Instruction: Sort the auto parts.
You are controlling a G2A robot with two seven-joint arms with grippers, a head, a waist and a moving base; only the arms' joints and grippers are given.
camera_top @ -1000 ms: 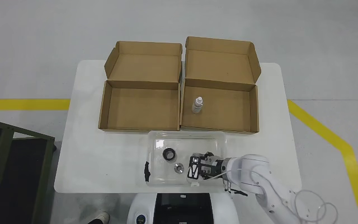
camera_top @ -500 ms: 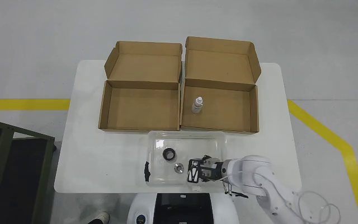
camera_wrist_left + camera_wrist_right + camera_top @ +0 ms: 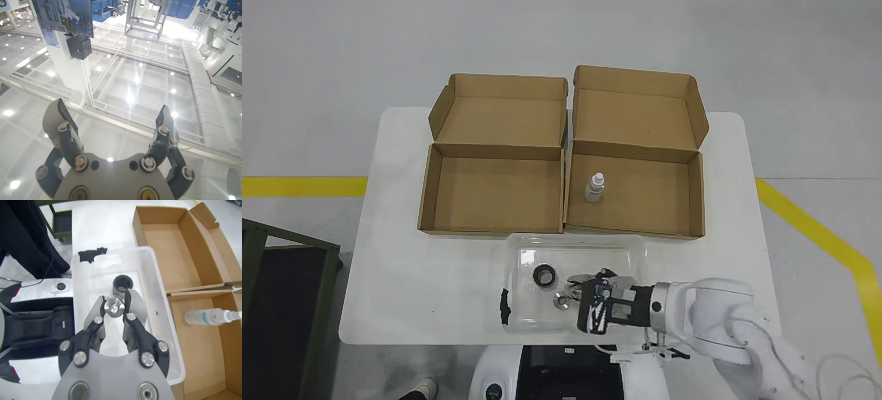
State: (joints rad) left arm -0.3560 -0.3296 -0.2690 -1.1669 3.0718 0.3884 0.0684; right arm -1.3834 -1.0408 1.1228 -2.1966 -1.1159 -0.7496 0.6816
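Top view puts the clear bin (image 3: 577,238) at the white table's (image 3: 402,260) 6 o'clock edge, with two open cardboard boxes side by side beyond it: the left box (image 3: 492,195) toward 11 o'clock from the bin, the right box (image 3: 642,195) toward 1 o'clock. A small spray bottle (image 3: 594,186) stands in the right box, near its wall next to the left box. Inside the bin, the right gripper (image 3: 578,300) comes in from 3 o'clock; in the right wrist view its jaws (image 3: 114,297) are closed onto the silver round part (image 3: 114,309), pads pressed to both sides, with the part sitting on the bin floor. A black bearing ring (image 3: 122,286) lies just beside that part, at its 10 o'clock in the top view. Black tape (image 3: 90,255) marks the bin's 9 o'clock rim. The left gripper (image 3: 112,106) points at the ceiling, jaws spread wide and holding nothing.
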